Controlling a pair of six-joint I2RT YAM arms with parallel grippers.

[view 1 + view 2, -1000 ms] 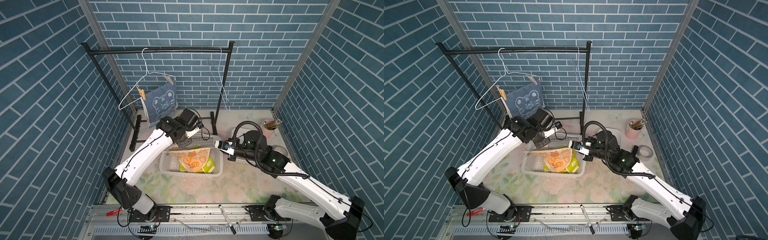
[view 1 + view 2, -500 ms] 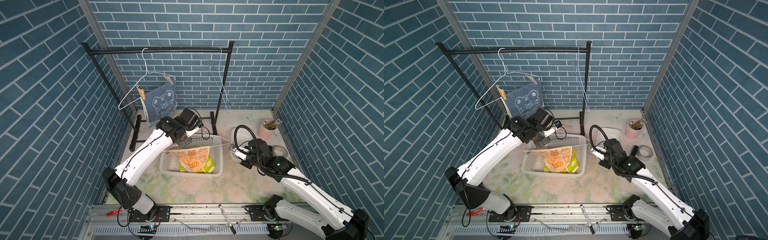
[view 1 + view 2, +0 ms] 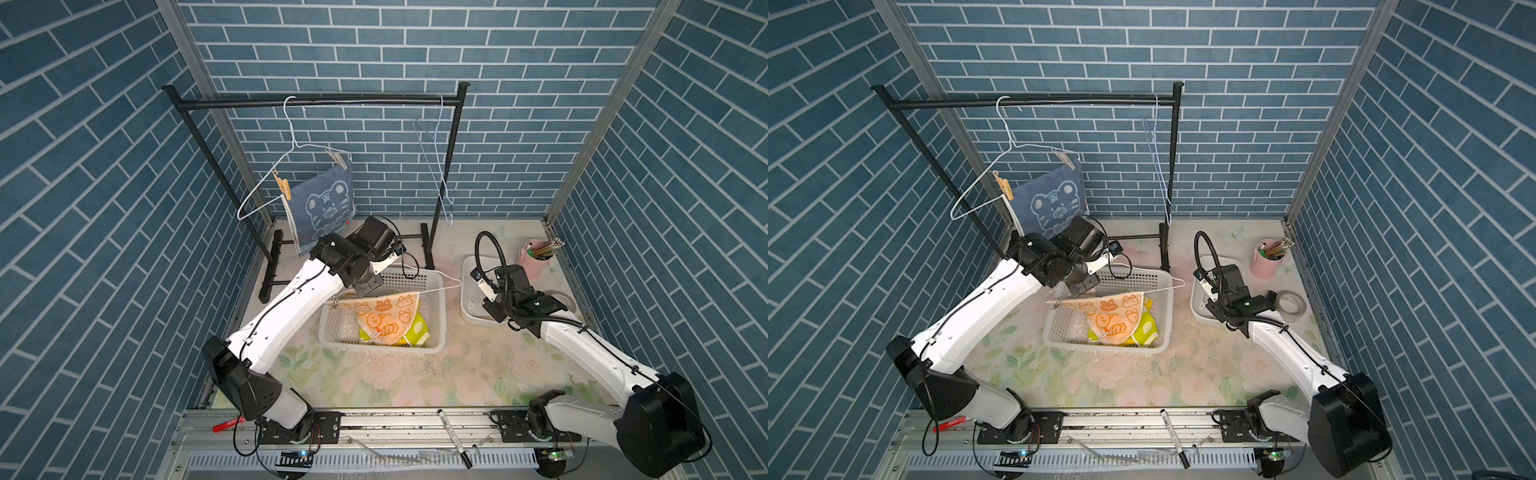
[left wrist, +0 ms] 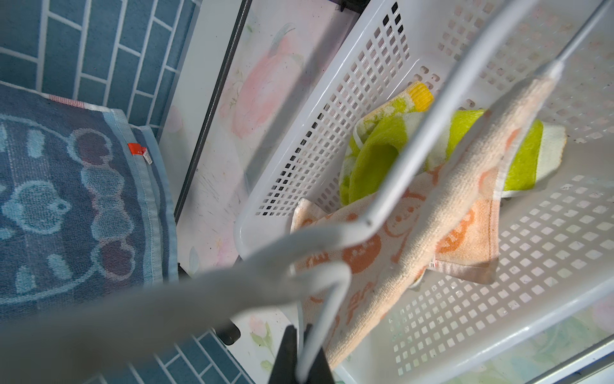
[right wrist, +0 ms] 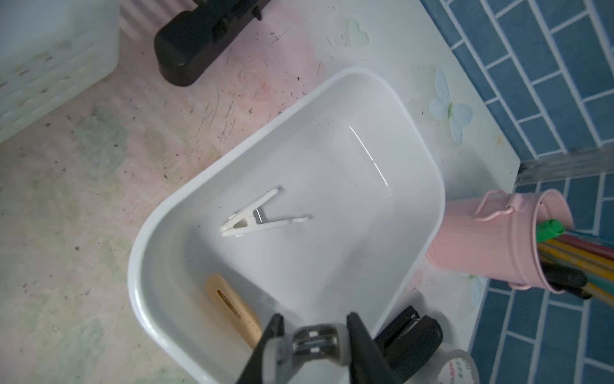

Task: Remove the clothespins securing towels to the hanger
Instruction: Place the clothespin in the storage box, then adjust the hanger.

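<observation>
Our right claw (image 5: 314, 318) had swung from basket (image 3: 439, 316) to tray (image 5: 365, 166), pale clothespin (image 5: 315, 342) between its jaws; we couldn't judge the grip. Our left claw (image 4: 304, 355) stayed clamping the hanger (image 4: 416, 143).

Bright, even overhead light; soft shadows. Glare streaks the white tray (image 5: 368, 156). Close to the wrist lenses, the white hanger (image 4: 166, 299) and a grey clothespin (image 5: 315, 339) are blurred.

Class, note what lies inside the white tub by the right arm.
A white clothespin and a tan wooden clothespin lie in the white tub; the right gripper's fingers cover the wooden one's end.
</observation>
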